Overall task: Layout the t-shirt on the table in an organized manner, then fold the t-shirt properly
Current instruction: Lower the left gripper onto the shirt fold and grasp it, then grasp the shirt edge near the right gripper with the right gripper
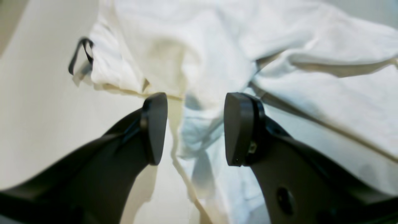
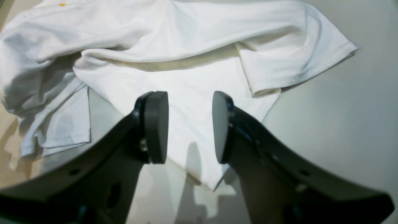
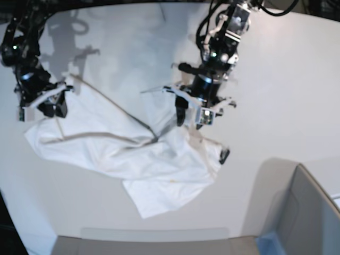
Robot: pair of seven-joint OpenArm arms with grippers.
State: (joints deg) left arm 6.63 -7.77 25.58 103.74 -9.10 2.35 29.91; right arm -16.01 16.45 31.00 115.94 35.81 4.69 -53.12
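The white cotton t-shirt (image 3: 127, 154) lies crumpled mid-counter (image 3: 276, 79), nearer its front edge. Left pincer (image 1: 195, 129) and right pincer (image 2: 190, 127) hover part open, empty. Laying out remains; next, I judge, pinch opposite hems and spread.

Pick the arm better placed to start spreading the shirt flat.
Probably the right. Its open hand hovers over a flat, exposed corner of the shirt, an easy edge to pull out. The left hand, also open, faces bunched folds.
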